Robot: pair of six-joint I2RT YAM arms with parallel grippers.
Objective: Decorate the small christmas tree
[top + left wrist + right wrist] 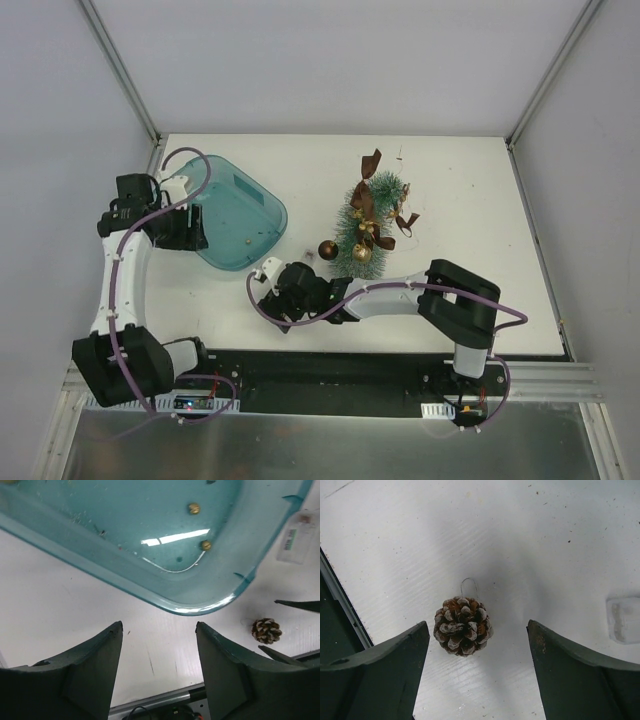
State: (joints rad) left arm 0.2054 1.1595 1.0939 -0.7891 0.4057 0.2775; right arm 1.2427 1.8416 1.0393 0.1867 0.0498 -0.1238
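Note:
The small frosted-green christmas tree (372, 212) is at the middle of the table, with brown ribbon bows and gold balls on it. A brown ball (327, 249) lies by its near-left side. A frosted pinecone (463, 626) with a thin wire loop lies on the white table, just ahead of my open right gripper (477, 625) and nearer its left finger, untouched. It also shows in the left wrist view (266, 630). My left gripper (157, 625) is open and empty, low over the table at the near rim of the teal tray (150, 587).
The teal tray (262, 205) holds two small gold beads (193, 508) (205, 545). A small clear plastic tag (622, 620) lies right of the pinecone. The table's front rail (165, 700) runs just behind the left fingers. White walls enclose the table.

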